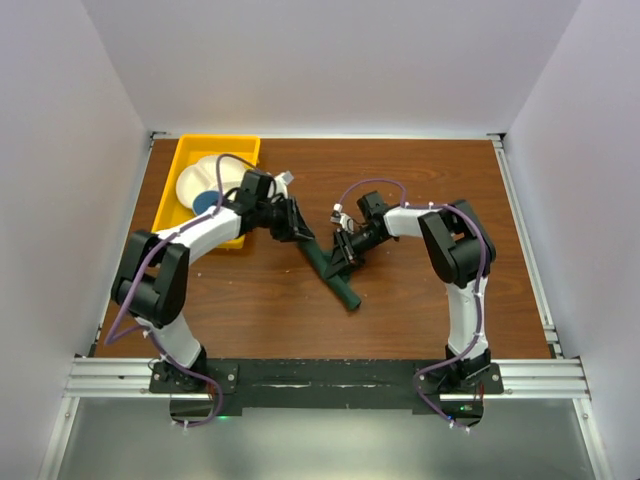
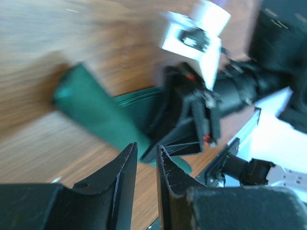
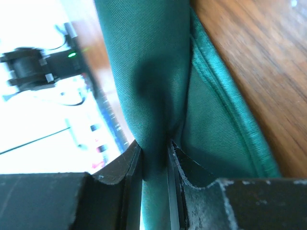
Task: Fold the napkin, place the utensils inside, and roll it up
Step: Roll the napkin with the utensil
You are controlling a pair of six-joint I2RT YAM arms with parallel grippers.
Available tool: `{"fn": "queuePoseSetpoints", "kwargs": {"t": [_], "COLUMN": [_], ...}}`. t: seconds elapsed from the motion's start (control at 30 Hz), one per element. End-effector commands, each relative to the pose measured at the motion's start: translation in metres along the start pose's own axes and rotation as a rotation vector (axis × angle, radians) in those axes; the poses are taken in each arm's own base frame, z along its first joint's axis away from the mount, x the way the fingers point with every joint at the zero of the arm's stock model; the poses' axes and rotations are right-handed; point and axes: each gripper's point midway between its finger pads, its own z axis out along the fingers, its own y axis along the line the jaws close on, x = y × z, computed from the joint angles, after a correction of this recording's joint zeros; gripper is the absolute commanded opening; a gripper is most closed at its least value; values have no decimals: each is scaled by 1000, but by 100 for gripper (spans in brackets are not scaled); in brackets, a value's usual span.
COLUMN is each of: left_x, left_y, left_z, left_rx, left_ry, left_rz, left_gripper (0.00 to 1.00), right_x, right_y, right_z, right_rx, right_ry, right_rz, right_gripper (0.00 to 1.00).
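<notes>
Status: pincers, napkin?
Right pincer clamped on napkin, bundled narrow. Left pincer nearly closed by its far end, grip unclear. Utensils not visible. Nothing blocking.

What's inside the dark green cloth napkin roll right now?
Only folded layers of the dark green cloth napkin show, pinched between the jaws of the right gripper. No silver cutlery is visible; the cloth hides whatever is within.
</notes>
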Motion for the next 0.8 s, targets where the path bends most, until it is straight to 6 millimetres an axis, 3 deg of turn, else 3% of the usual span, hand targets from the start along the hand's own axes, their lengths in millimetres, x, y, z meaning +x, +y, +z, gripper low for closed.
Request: {"fn": "queuePoseSetpoints", "kwargs": {"t": [0.0,0.13,0.4,0.6,0.77], "left_x": [3,-5,6,12,12], "left_y": [-15,-12,20,40,43], "left_z": [21,35,55,64,66], "left_rx": [76,88,18,-16,-21], "left_ry": [2,-17,8,6,3], "left_rz": [-22,-28,-23,-20,-25], "left_gripper": [27,26,25,24,24], "right_x": [12,12,7,-6,1], "right_y": [0,-15,-15,-7,-1], "right_z": [0,-5,-12,-33,-59], "right_rx": [-113,-63,-23,117,262], "right_ry": [50,43,8,-25,2], "right_rz": [14,36,44,-12,-50], "right_gripper": [23,25,37,48,52]}}
